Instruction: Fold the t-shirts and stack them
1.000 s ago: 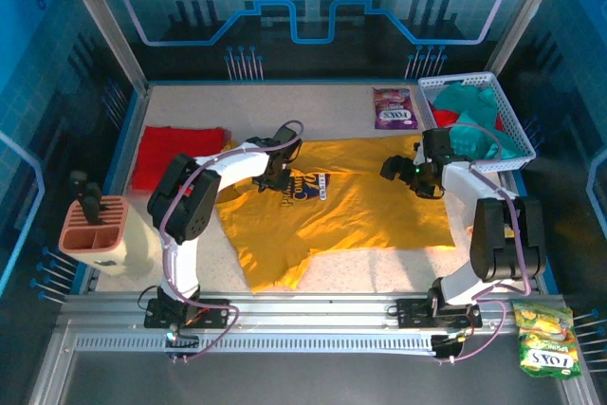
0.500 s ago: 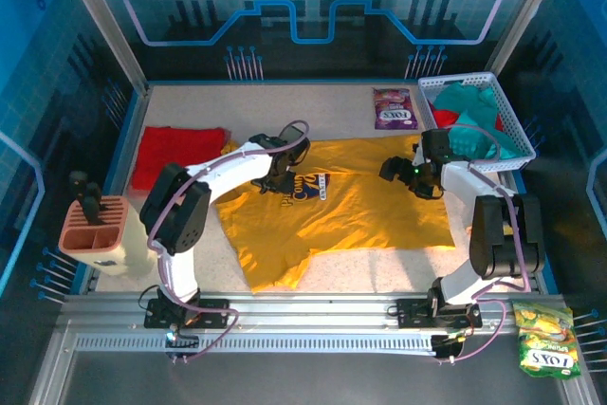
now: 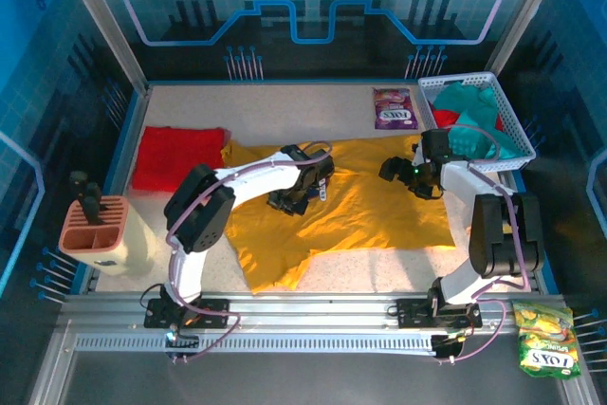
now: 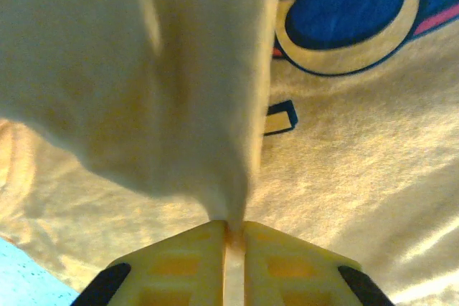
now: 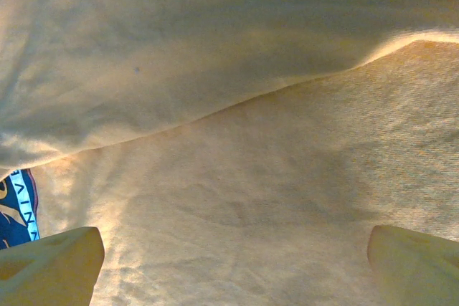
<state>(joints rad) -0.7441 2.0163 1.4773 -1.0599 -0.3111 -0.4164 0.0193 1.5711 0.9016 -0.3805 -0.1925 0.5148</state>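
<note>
A ridge of the soft, matte mustard-yellow t-shirt [image 3: 375,211] is being pinched between the tightly closed, yellow-tinted fingers [image 4: 179,271] of the left gripper [image 4: 231,226], and the cloth is being drawn up from them into a smooth, rounded fold. The tee is being shown spread and lightly wrinkled across the middle of the pale speckled worktop [image 3: 285,109], its ragged lower hem being left nearest the near edge. Over its far right part the right gripper [image 5: 231,233] is being held with its jaws wide apart, nothing being gripped between them; whether the fine-knit cloth below is being touched cannot be told. From the left wrist, a rounded dark-blue logo [image 4: 344,12] with a pale outline and a pink stroke is being picked out just beyond the fold. From above, the wider setting is being taken in: a red t-shirt [image 3: 177,156] lying flat by the far left corner, crumpled teal t-shirts [image 3: 465,101] heaped in a white lattice basket [image 3: 515,120] at the far right corner, and a glossy purple packet [image 3: 392,108] just beside that basket.
</note>
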